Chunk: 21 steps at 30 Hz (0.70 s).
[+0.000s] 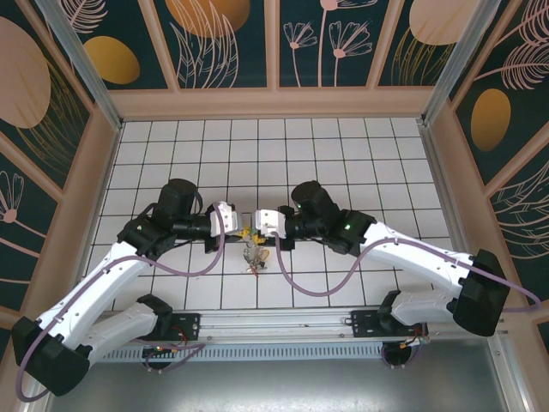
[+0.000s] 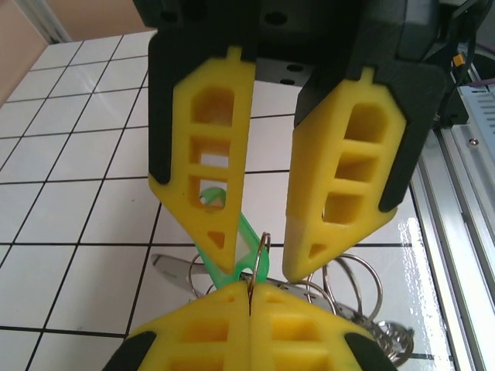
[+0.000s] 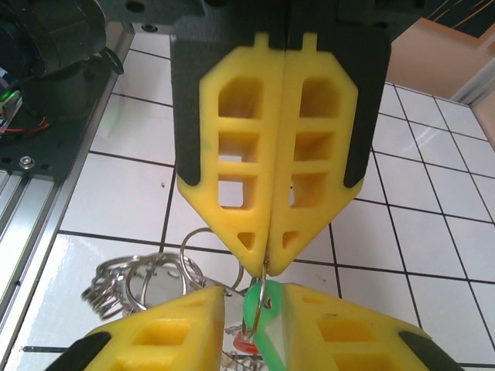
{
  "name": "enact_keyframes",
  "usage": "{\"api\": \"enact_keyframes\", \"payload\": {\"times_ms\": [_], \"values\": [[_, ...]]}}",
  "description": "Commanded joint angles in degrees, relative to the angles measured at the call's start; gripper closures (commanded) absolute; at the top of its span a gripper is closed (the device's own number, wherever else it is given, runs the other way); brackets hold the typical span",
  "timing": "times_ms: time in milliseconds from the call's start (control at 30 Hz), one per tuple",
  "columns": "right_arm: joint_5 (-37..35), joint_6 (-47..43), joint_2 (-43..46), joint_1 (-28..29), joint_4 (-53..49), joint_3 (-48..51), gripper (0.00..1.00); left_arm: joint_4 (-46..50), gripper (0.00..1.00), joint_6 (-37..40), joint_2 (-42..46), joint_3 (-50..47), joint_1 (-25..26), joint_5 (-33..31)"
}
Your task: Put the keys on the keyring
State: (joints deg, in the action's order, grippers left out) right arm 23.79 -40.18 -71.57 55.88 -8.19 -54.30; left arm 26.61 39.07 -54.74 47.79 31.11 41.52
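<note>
- One thin grey metal keyring [image 3: 265, 282] is held off the white tiled counter [image 1: 343, 154], pinched in the left tool [image 3: 267, 267], which is pressed together
- the right tool [image 3: 255, 297] is spread a bit, with a green plastic key tag [image 3: 259, 313] in the gap, right at the keyring
- silver split rings [image 3: 131, 286] hang just below the keyring

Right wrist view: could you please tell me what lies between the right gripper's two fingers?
A green key tag and a thin metal loop, seen in the right wrist view.

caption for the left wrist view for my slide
Left gripper shut on a thin metal ring; the green key tag beside it sits between the right gripper's parted fingers.
</note>
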Motion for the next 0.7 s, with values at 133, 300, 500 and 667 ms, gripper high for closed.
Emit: {"api": "enact_keyframes", "payload": {"times_ms": [133, 300, 500, 667], "values": [[2.6, 0.7, -1.2, 0.1, -1.9, -2.7, 0.87, -3.5, 1.0, 1.6, 1.6, -0.7, -0.1, 2.6], [4.0, 1.0, -2.3, 0.2, -2.3, -3.1, 1.0, -4.1, 1.0, 1.0, 1.7, -1.2, -0.2, 2.6], [4.4, 2.6, 0.2, 0.0, 3.6, 0.6, 1.0, -2.8, 0.81, -0.9, 3.4, -2.1, -0.1, 3.6], [7.3, 5.3, 5.8, -1.3, 13.3, 7.7, 1.0, -2.7, 0.75, -2.9, 5.1, -4.0, -0.2, 3.3]]}}
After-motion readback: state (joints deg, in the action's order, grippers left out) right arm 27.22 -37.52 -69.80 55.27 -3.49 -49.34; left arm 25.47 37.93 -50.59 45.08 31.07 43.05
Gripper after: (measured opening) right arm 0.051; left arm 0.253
